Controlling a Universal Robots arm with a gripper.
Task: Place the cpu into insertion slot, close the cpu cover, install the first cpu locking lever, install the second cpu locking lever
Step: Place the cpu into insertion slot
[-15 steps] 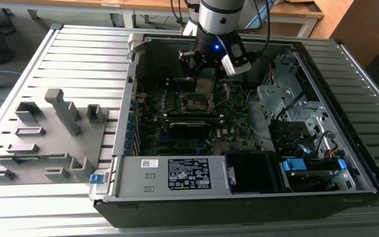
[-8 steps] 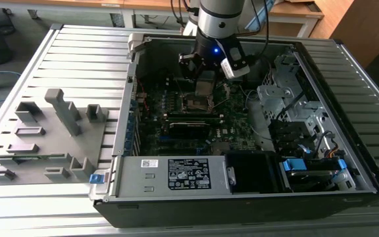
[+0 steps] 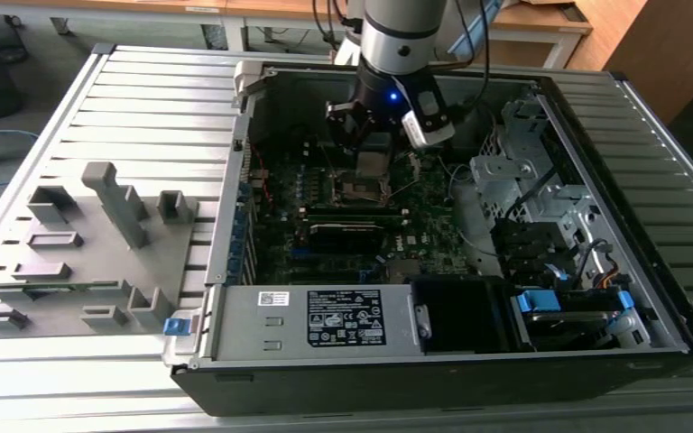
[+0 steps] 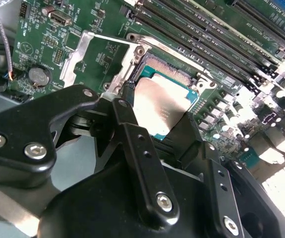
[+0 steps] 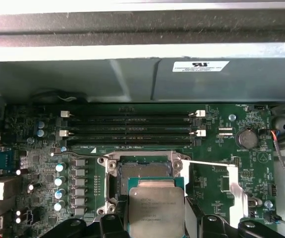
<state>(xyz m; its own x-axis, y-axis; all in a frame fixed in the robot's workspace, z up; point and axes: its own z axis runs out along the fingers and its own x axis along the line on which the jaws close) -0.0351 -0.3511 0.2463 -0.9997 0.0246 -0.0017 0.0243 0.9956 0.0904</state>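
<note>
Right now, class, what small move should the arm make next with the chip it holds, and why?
Probably ease the cpu down a little, squarely over the insertion slot. The gripper is holding it, part of the slot's contact field shows beyond its edge, and the cpu cover stands swung open, so nothing visible blocks the way.

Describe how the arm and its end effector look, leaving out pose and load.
The arm is a silver-grey cylinder above a black wrist, which carries a glowing blue light and a white block; dark cables run beside it. The end effector is matte black, built of flat jointed links fastened with silver hex-socket screws.
</note>
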